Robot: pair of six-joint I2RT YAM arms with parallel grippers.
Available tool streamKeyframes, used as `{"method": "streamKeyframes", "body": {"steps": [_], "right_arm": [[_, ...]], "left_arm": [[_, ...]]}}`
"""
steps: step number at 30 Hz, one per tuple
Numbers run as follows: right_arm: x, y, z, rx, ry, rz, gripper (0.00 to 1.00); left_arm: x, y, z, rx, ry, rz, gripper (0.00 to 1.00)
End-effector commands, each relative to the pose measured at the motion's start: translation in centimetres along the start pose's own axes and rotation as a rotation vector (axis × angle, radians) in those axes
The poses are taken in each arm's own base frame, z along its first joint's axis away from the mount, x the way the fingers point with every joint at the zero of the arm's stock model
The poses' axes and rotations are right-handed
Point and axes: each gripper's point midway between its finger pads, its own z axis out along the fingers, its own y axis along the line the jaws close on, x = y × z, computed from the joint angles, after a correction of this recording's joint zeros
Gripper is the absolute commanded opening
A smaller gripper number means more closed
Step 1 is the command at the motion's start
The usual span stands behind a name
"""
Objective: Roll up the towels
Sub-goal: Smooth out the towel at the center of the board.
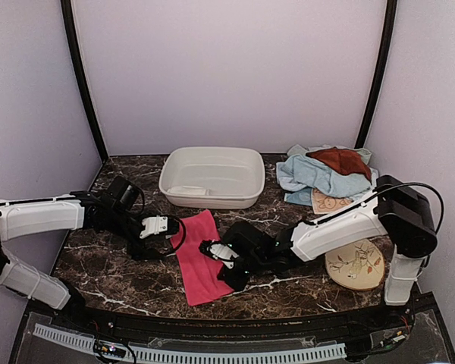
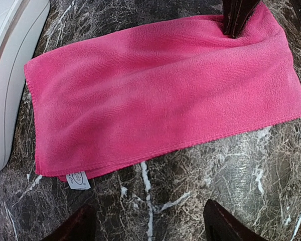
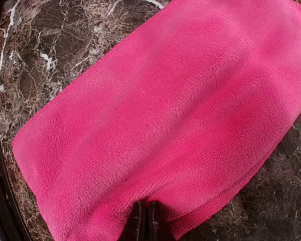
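right pincer (image 3: pixel 146 221) closed, pinching one long edge of the pink towel (image 3: pixel 155 115). The towel lies flat on the table (image 1: pixel 121 280), spread ahead of its tips. left pincer (image 2: pixel 150 228) open, jaws wide, just off the towel's opposite long edge, not touching. other towels (image 1: pixel 322 174) heaped well behind and to the right of the right pincer. white basin (image 1: pixel 212 176) beyond both.

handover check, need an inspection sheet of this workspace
surface: dark marble table, white veins
job's things: pink towel flat, unrolled; towel pile far right, rust-brown on top
clutter: white basin at back; leaf-pattern disc by right arm base
grippers: left gripper open beside pink towel; right gripper shut on its edge
cables: black cable looped over right arm
surroundings: plain pale walls, black corner posts, white slotted rail in front
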Motion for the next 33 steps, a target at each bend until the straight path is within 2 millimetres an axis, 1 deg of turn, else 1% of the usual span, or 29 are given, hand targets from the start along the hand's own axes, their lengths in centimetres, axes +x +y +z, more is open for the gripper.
{"method": "streamKeyframes", "body": {"steps": [1,3,6,9,12,14,16,17,18,19,20,22,24,26,27,29,30,31,33], "right_arm": [[3.7,-0.7,-0.3,-0.009,0.068,0.194,0.06],[3.7,-1.0,-0.7,-0.032,0.036,0.261,0.06],[3.0,0.0,-1.1,-0.098,-0.033,0.331,0.07],[1.8,0.8,-1.4,-0.166,-0.113,0.416,0.07],[-0.2,1.3,-1.3,-0.229,-0.199,0.482,0.07],[-1.6,1.5,-0.6,-0.259,-0.221,0.508,0.07],[-2.8,2.0,0.3,-0.299,-0.239,0.53,0.05],[-3.1,2.2,0.5,-0.32,-0.247,0.541,0.05],[-3.4,2.4,0.7,-0.338,-0.254,0.554,0.05],[-3.4,2.5,0.7,-0.35,-0.259,0.567,0.04],[-3.1,2.6,0.7,-0.359,-0.257,0.581,0.04],[-2.5,2.5,-0.1,-0.36,-0.27,0.615,0.04],[-2.0,2.0,-1.8,-0.338,-0.315,0.636,0.05],[-1.8,0.9,-3.8,-0.274,-0.378,0.623,0.07],[-1.7,0.4,-4.7,-0.233,-0.406,0.609,0.1],[-2.0,-0.4,-6.6,-0.167,-0.465,0.563,0.13],[-2.1,-0.7,-7.2,-0.137,-0.482,0.541,0.13],[-2.6,-0.9,-8.1,-0.112,-0.509,0.513,0.14],[-3.2,-0.7,-8.9,-0.067,-0.522,0.436,0.15]], "left_arm": [[0.0,0.4,0.2,-0.01,0.002,0.004,0.76],[0.0,0.2,0.4,-0.004,-0.001,0.014,0.76],[-0.5,0.0,0.5,0.018,-0.012,0.017,0.76],[-1.8,-1.1,0.4,0.061,-0.017,0.046,0.76],[-4.1,-3.8,0.6,0.129,-0.028,0.111,0.75],[-5.3,-5.9,0.7,0.176,-0.029,0.151,0.74],[-6.3,-8.0,1.0,0.238,-0.029,0.173,0.73],[-6.2,-8.8,1.2,0.259,-0.018,0.179,0.72],[-6.1,-9.2,1.7,0.264,-0.007,0.182,0.72],[-6.2,-9.0,2.1,0.251,-0.004,0.17,0.7],[-6.1,-8.3,2.5,0.225,0.003,0.148,0.69],[-5.6,-6.2,3.4,0.171,0.012,0.082,0.65],[-4.8,-3.1,3.6,0.124,0.007,-0.031,0.63],[-4.0,-1.1,4.0,0.094,0.015,-0.087,0.63],[-3.8,-0.5,4.4,0.081,0.025,-0.086,0.63],[-3.6,0.4,5.1,0.054,0.04,-0.084,0.64],[-3.9,0.8,5.4,0.05,0.04,-0.087,0.64],[-4.5,1.4,5.5,0.046,0.032,-0.089,0.64],[-5.3,2.3,5.9,0.044,0.031,-0.105,0.64]]}}
